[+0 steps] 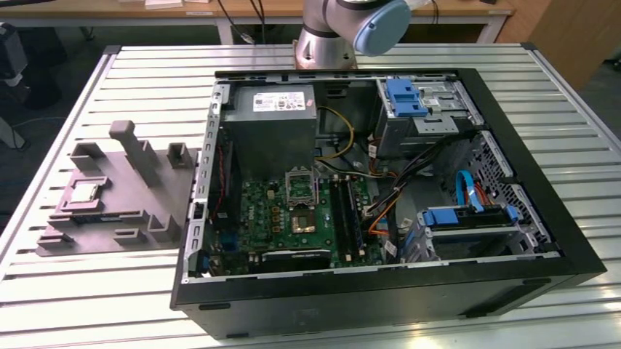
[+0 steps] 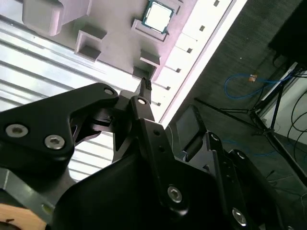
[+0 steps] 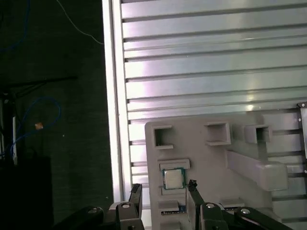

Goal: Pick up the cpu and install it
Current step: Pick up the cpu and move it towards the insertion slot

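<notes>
The cpu [image 1: 83, 191] is a small square chip with a pale silvery top. It lies flat in a recess of the grey moulded tray [image 1: 136, 207] on the slatted table, at the exterior view's left of the open computer case [image 1: 388, 291]. In the first wrist view my gripper [image 3: 164, 188] is open and holds nothing. It hangs above the tray [image 3: 211, 158], and the cpu [image 3: 173, 178] shows between its two black fingertips [image 3: 135, 189]. The second wrist view shows the cpu [image 2: 157, 16] well beyond one fingertip [image 2: 145, 86]. Inside the case, the silvery socket frame [image 1: 301, 187] sits on the green motherboard.
The arm's base [image 1: 330, 33] stands behind the case. The case holds a grey power supply [image 1: 276, 120], blue-latched drive bays [image 1: 466, 218], cables and a dark square chip [image 1: 304, 222]. The tray has raised posts [image 1: 136, 149]. The table edge [image 3: 111, 96] lies close beside the tray, with dark floor beyond.
</notes>
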Robot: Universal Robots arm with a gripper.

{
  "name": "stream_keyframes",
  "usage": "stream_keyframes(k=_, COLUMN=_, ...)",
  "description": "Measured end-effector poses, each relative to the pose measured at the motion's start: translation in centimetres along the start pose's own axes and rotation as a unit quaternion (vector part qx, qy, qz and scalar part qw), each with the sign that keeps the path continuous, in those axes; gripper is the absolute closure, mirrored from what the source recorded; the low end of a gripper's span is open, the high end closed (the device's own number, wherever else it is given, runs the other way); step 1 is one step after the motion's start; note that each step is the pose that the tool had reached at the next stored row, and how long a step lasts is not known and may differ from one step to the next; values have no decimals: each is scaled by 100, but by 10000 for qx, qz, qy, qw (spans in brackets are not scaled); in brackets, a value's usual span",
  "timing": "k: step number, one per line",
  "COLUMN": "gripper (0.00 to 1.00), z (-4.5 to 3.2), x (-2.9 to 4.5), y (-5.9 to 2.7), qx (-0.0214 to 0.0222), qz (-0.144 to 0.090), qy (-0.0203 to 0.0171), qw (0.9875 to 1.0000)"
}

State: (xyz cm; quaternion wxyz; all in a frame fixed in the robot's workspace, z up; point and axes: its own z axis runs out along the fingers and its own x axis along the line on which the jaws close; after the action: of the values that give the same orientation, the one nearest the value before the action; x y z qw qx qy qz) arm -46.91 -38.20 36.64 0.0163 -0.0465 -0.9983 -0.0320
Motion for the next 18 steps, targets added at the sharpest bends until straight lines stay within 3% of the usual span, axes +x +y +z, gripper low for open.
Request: stream_keyframes(k=18, gripper=51, z=28, x=-1, y=-2, qx=-11, qz=314, qy=-20, qw=9995)
